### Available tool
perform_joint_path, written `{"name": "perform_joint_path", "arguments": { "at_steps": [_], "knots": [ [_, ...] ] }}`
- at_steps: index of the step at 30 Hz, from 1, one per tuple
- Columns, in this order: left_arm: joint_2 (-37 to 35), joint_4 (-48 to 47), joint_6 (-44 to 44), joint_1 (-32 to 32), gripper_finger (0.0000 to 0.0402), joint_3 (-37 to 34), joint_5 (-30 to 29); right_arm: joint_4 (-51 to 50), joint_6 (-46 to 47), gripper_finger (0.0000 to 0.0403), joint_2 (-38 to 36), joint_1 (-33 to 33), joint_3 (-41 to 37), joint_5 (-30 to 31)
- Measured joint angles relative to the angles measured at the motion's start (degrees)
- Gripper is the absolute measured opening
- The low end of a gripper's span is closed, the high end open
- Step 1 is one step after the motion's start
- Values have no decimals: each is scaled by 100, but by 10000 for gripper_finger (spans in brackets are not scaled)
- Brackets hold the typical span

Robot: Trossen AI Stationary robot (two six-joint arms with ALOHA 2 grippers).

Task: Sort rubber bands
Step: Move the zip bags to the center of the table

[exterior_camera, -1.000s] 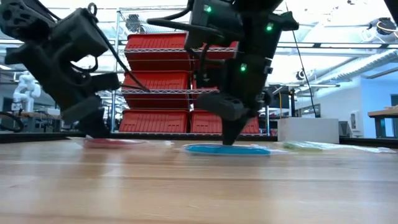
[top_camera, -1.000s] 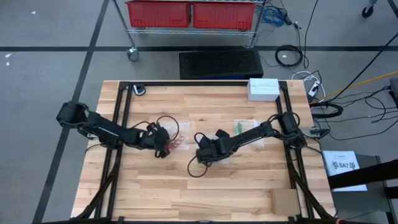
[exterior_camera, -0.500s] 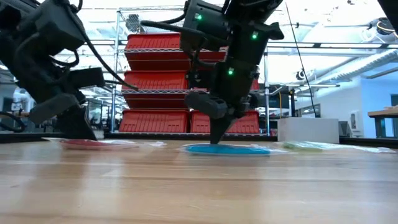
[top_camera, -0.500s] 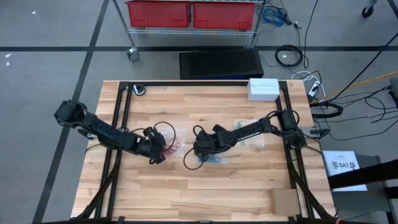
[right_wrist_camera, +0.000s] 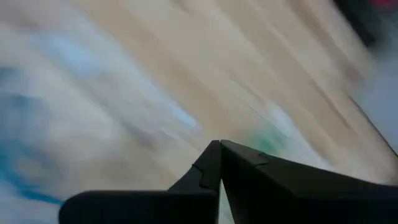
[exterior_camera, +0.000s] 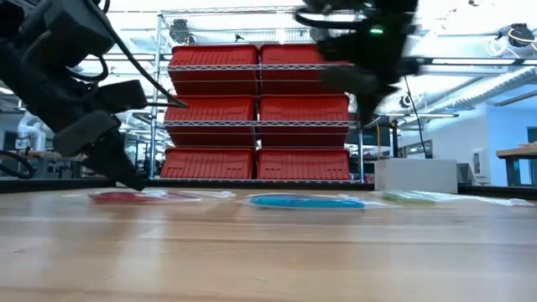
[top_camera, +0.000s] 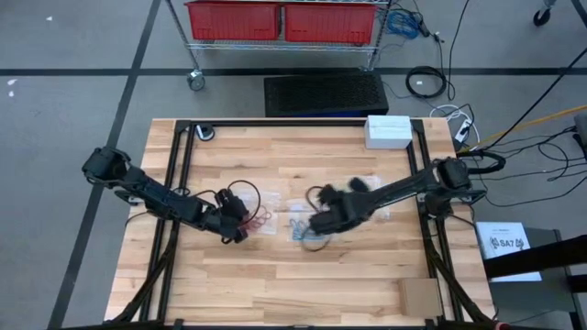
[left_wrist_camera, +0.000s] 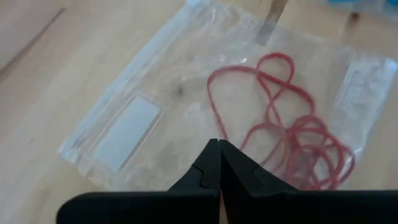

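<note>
On the wooden table, the left gripper, fingers pressed together and empty, hovers low over a clear bag holding red rubber bands, tangled loops strung lengthwise along the bag. Just right of it lie blue rubber bands at centre, then green rubber bands. The right gripper, fingers closed and holding nothing, is raised above the blue ones.

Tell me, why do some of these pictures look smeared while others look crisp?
Right wrist view: table streaked with motion blur, only the right hand sharp. High and low views: the right arm is smeared. Left wrist view: crisp, with red rubber bands on a clear bag beyond the left hand.
</note>
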Motion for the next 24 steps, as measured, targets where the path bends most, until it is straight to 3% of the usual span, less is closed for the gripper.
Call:
{"name": "perform_joint_path", "arguments": {
  "at_steps": [3,5,8,11,16,20,24],
  "knots": [
    [-17,94,0,0,2,0,-66,-1235,1661,0,-272,113,-363,90],
    [-80,141,1,0,2,0,-91,-1360,2650,0,-435,128,-879,-35],
    [-239,187,2,2,2,2,-101,-483,3485,0,-761,34,-1850,-271],
    [-481,204,6,2,2,9,-108,1000,3661,0,-975,-162,-2811,-483],
    [-877,188,210,3,2,9,-123,2441,2969,0,-1051,-367,-3592,-575],
    [-1101,187,377,4,2,9,-123,2429,1556,0,-1046,-103,-3517,-775],
    [-1259,145,461,4,2,11,-121,1857,295,0,-1041,406,-3234,-1633]
  ]
}}
